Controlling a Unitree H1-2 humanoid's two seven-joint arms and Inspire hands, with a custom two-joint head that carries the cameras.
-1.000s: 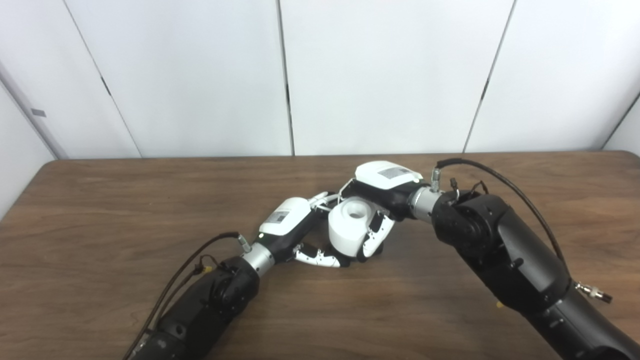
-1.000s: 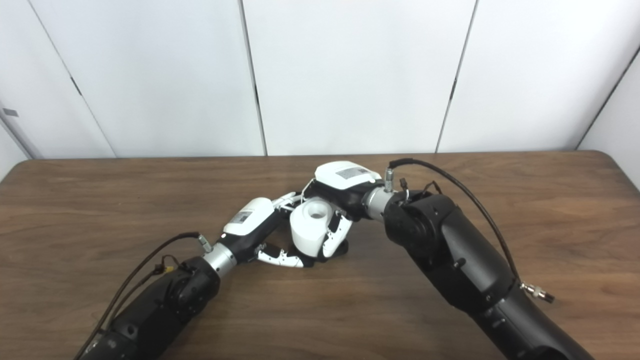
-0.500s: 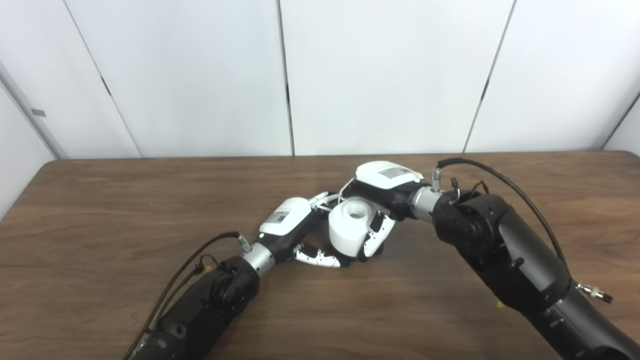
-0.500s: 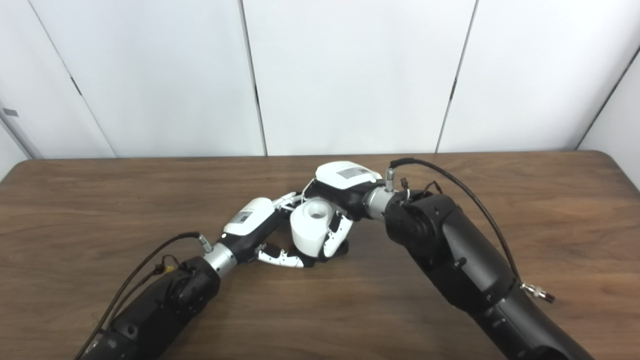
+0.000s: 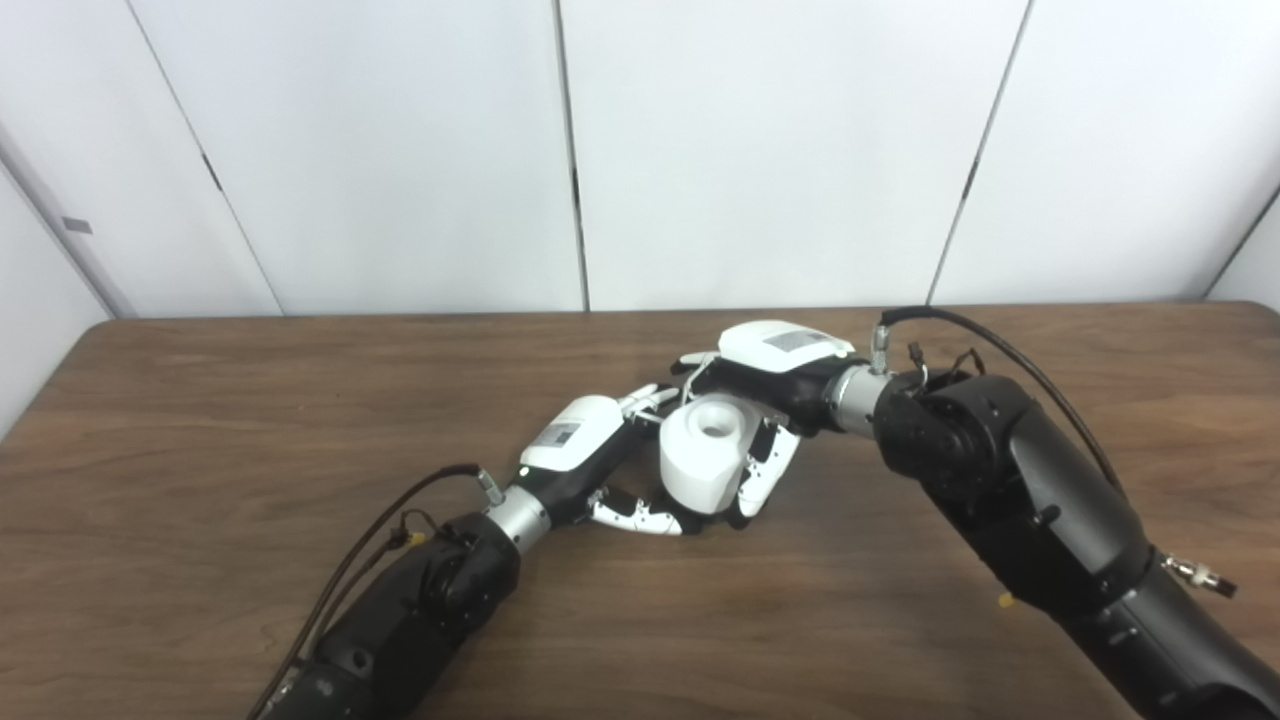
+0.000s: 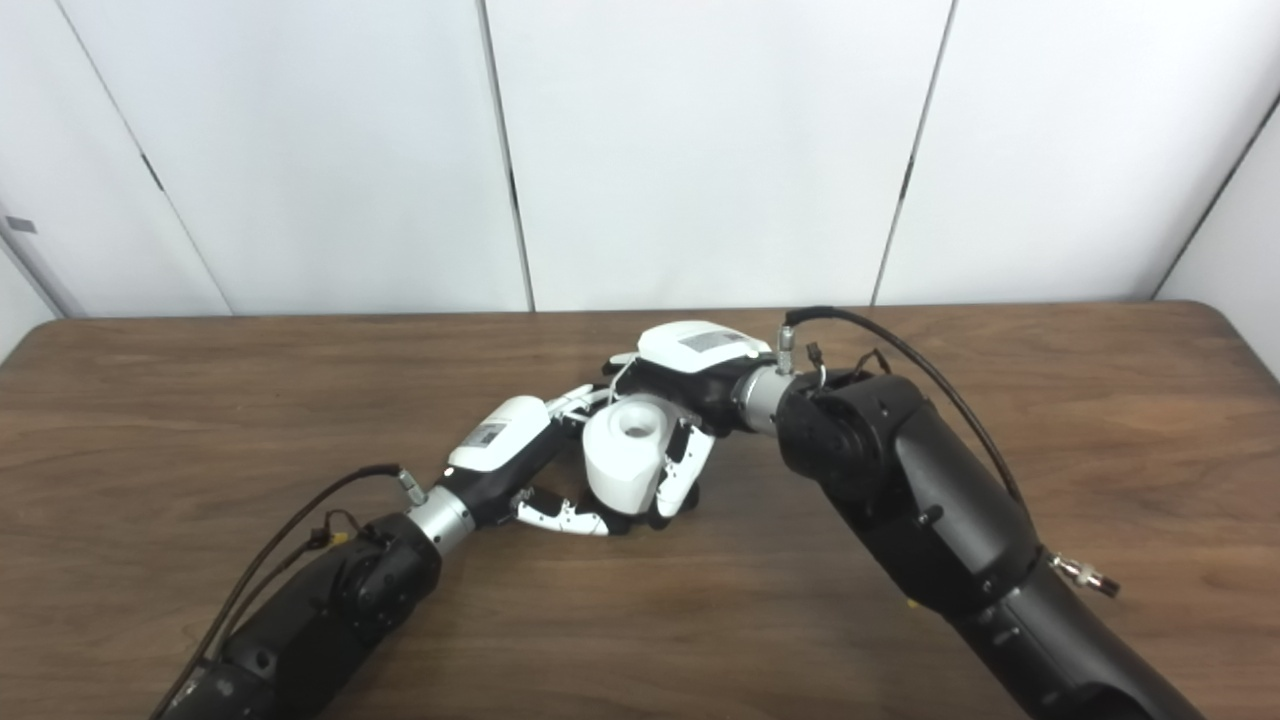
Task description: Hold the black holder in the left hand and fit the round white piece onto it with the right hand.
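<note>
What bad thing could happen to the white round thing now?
The right hand is opening around the round white piece, so it might tip or slip. The black holder is almost hidden beneath it, so a crooked fit could go unnoticed. The left hand crowds close; fingers might bump.

The round white piece (image 5: 703,455) is plain matte white with a darker, shadowed hole in its top, and the black holder (image 5: 740,517) shows only as a dark sliver beneath it. The left hand (image 5: 590,455) and the right hand (image 5: 775,375) both have glossy white back shells with small grey labels, white fingers (image 5: 770,470) with black pads and joints, silver wrist rings and black forearms with black cables. The tabletop (image 5: 200,420) is dark brown wood with streaked grain, and the wall panels (image 5: 760,150) behind are pale white-grey, split by thin dark seams.
</note>
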